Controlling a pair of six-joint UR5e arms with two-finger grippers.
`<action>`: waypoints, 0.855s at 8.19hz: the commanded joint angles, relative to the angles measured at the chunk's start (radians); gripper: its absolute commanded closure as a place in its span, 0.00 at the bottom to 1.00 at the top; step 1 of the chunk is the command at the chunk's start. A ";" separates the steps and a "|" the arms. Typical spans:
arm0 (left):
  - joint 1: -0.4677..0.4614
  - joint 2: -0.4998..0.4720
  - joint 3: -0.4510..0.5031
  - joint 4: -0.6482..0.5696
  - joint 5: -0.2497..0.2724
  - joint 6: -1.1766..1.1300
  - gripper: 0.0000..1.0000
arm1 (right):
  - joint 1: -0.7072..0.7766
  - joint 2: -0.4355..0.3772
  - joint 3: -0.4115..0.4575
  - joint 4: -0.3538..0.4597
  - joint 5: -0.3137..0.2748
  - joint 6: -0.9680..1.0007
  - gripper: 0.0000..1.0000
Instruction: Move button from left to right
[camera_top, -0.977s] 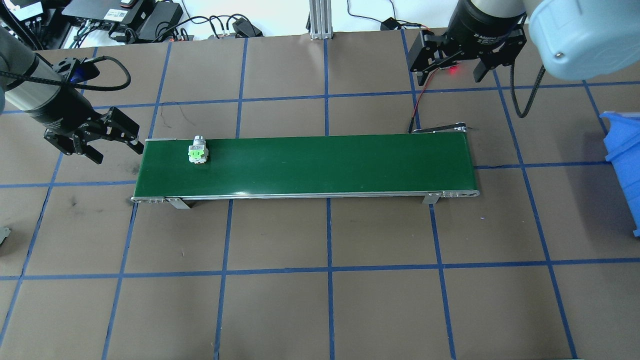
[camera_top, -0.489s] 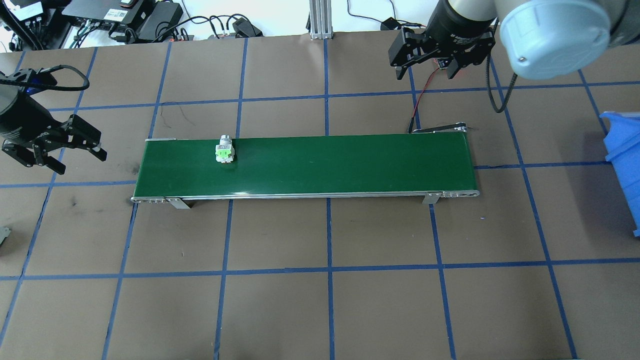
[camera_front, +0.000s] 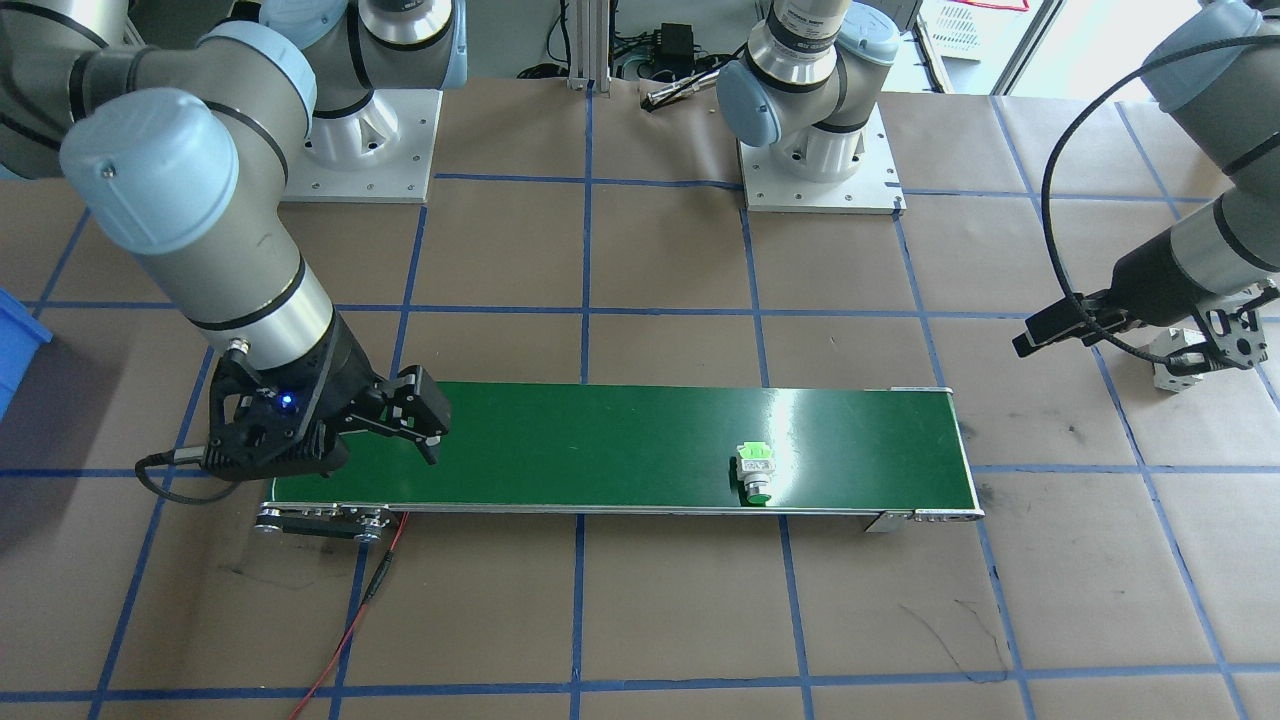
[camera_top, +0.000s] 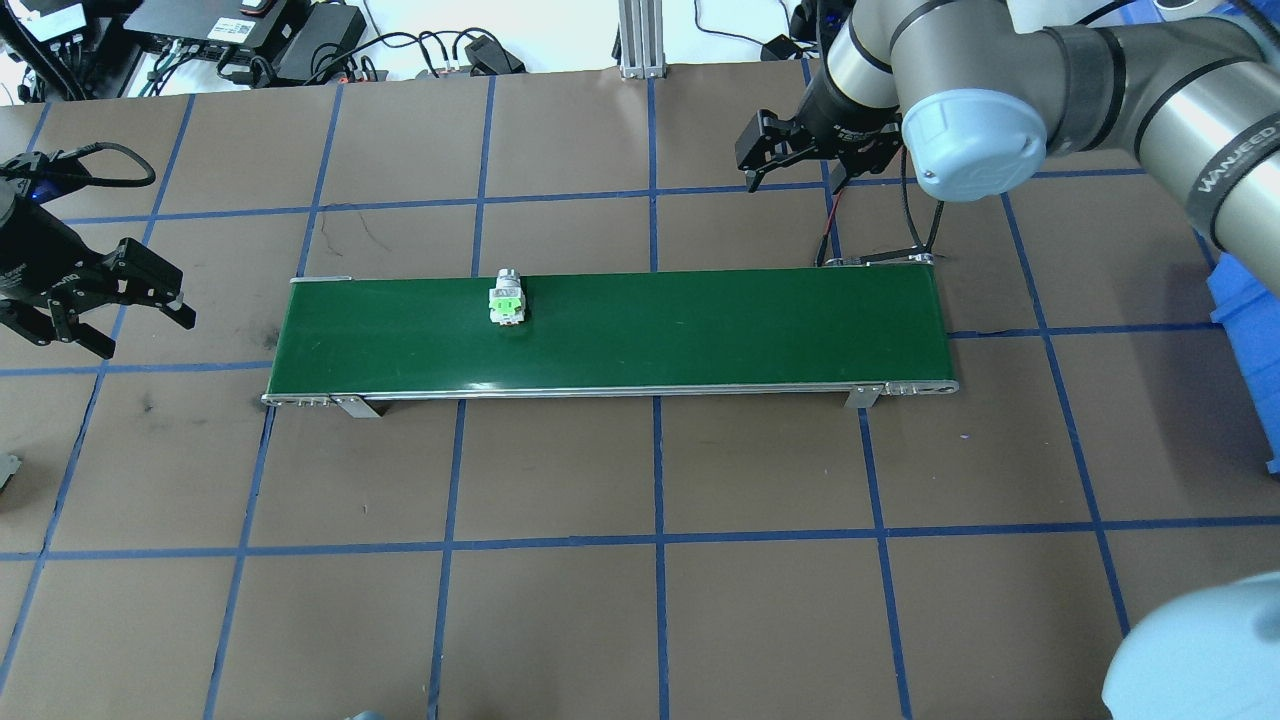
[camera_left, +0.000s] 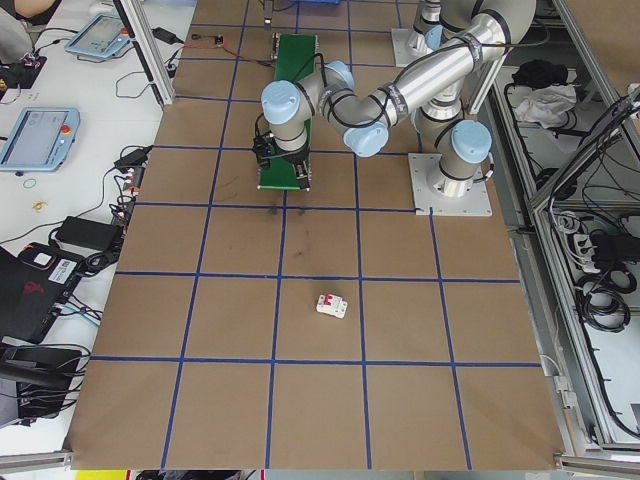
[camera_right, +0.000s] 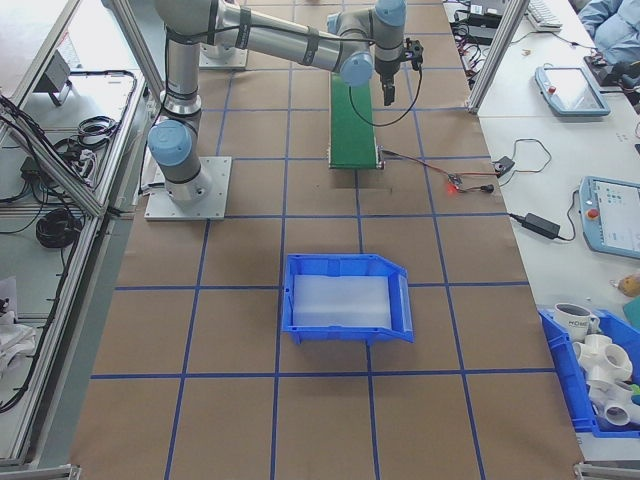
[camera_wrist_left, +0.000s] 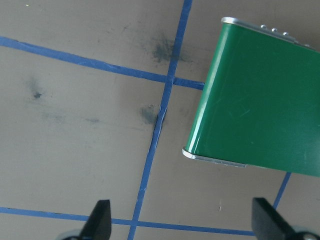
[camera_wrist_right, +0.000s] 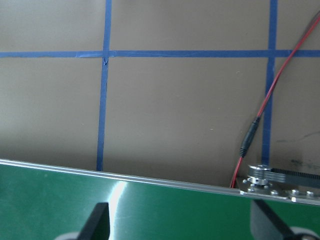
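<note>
Button (camera_top: 507, 301) lay on the green conveyor belt (camera_top: 700, 350), further from the belt's left end than a second before; nothing gripped it. Left gripper (camera_top: 105, 300) had drawn back off that end, jaws apart and empty. Right gripper (camera_top: 800, 160) had come down near the belt's right end, jaws apart. Belt likely doing the carrying; pickup not yet begun.
</note>
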 joint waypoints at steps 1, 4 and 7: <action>0.000 -0.014 -0.010 0.001 -0.004 -0.008 0.00 | 0.000 0.064 0.034 -0.032 0.062 0.004 0.00; 0.001 -0.016 -0.002 0.002 -0.005 -0.004 0.00 | 0.000 0.075 0.100 -0.032 0.133 0.009 0.00; 0.001 -0.017 -0.010 0.002 -0.005 -0.007 0.00 | 0.000 0.075 0.103 -0.020 0.131 0.034 0.00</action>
